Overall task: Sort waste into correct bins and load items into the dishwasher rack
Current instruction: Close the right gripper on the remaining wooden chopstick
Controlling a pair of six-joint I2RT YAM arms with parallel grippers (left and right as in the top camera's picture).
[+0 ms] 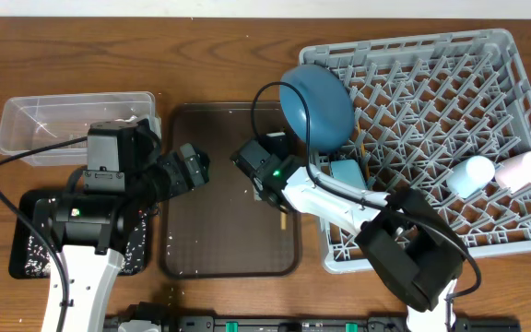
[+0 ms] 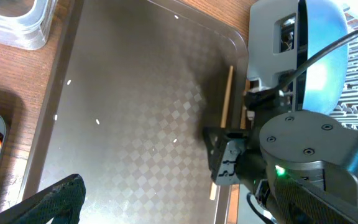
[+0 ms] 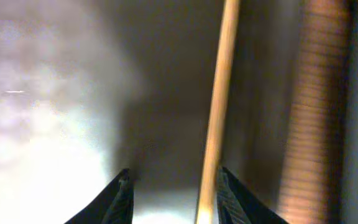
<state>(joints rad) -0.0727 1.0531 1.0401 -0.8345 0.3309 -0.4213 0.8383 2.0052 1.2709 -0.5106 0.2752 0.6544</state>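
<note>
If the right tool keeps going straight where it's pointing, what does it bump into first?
Most likely the wooden chopstick lying between the right tool's open fingers, or the brown tray under it. Depth is too blurry to tell.

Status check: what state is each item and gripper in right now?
Plate: upright in rack.
Blue cup: on its side in rack.
Pink cup: on its side in rack.
Chopstick: lying on brown tray.
Right gripper: open, straddling chopstick.
Left gripper: cannot tell.

No legible text or labels anywhere.
</note>
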